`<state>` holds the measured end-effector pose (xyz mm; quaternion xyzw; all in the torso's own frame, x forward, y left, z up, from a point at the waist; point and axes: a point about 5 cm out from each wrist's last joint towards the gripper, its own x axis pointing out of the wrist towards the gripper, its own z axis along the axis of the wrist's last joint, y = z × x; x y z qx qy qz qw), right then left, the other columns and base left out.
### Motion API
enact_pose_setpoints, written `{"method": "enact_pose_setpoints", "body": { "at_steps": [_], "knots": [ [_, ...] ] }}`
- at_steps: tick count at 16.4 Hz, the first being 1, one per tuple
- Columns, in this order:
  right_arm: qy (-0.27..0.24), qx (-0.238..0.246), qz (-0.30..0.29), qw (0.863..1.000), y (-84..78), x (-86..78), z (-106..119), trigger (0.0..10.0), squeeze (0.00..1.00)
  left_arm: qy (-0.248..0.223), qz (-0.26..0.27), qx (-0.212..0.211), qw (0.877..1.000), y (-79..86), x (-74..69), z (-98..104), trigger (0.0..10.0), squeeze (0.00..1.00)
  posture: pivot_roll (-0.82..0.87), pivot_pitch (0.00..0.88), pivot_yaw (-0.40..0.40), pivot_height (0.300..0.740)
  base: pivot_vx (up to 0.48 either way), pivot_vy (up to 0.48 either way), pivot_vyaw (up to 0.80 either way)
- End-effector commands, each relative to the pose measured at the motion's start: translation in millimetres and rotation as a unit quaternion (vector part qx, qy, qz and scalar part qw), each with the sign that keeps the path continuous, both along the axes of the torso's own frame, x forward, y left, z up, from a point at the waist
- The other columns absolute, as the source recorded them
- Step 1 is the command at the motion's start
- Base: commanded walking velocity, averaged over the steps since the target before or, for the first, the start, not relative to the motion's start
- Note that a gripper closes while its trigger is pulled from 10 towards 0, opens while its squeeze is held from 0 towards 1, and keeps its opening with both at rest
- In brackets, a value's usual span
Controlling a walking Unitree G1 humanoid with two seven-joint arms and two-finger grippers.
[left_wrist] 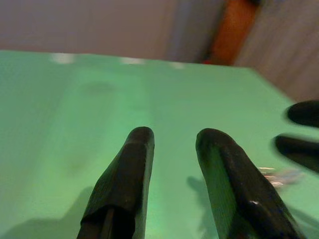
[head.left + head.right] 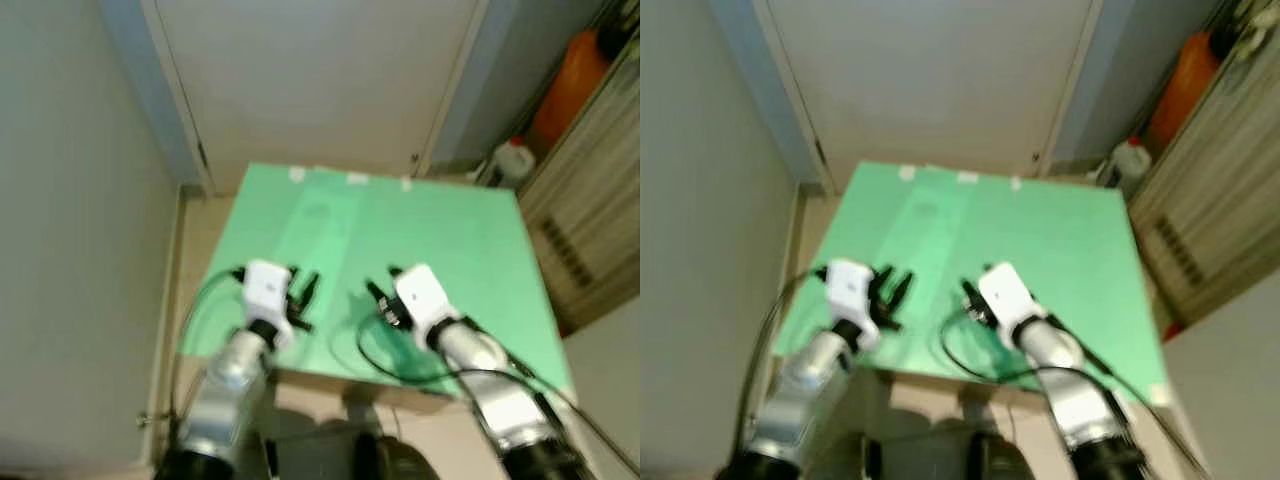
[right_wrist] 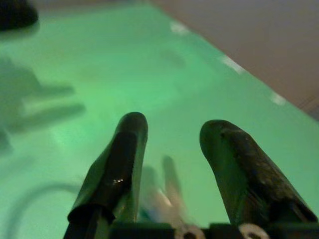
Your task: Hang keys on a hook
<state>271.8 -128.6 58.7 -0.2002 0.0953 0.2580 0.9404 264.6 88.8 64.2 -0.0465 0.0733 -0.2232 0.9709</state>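
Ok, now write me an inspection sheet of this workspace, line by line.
Surface: green tabletop, white tape tabs on the far edge.
Job's things: small silvery item, likely the keys, lies under the right gripper; too blurred to be sure. Hook: nothing seen.
Clutter: nothing seen.
Grippers: left gripper and right gripper over the near part of the tabletop, fingers apart, holding nothing.
Cables: black cables loop over the near edge.
Surroundings: white door behind; orange container, white jug and slatted cabinet on the right.
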Motion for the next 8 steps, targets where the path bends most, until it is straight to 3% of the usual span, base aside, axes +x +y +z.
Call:
{"method": "enact_pose_setpoints", "body": {
  "at_steps": [1, 4, 5, 6, 8],
  "knots": [
    [0.014, -0.023, 0.021, 0.999, 6.8, -3.8, -7, 10.0, 0.00, 0.009, 0.003, 0.002, 1.000, 4.2, -1.0, -3, 10.0, 0.00, 0.02, 0.153, -0.016, 0.740, 0.000, -0.461, 0.00],
    [0.027, -0.089, 0.036, 0.995, 13.0, -2.8, -20, 10.0, 0.00, 0.025, 0.027, 0.005, 0.999, 6.3, 2.2, -6, 10.0, 0.00, 0.01, 0.160, -0.014, 0.740, 0.000, 0.000, 0.00],
    [0.031, -0.091, 0.031, 0.995, 14.5, -0.6, -22, 10.0, 0.00, 0.026, 0.028, 0.006, 0.999, 6.9, 2.1, -7, 10.0, 0.00, 0.01, 0.161, -0.014, 0.740, 0.000, 0.000, 0.00],
    [0.035, -0.104, 0.021, 0.994, 14.2, 3.1, -26, 10.0, 1.00, 0.027, 0.029, 0.007, 0.999, 7.4, 1.9, -7, 10.0, 0.00, 0.01, 0.166, -0.013, 0.740, 0.000, 0.000, 0.00],
    [0.018, -0.140, -0.011, 0.990, 11.1, 13.9, -28, 10.0, 1.00, 0.029, 0.029, 0.007, 0.999, 7.3, 1.2, -7, 10.0, 0.00, 0.02, 0.175, -0.012, 0.740, 0.000, 0.000, 0.00]
  ]
}}
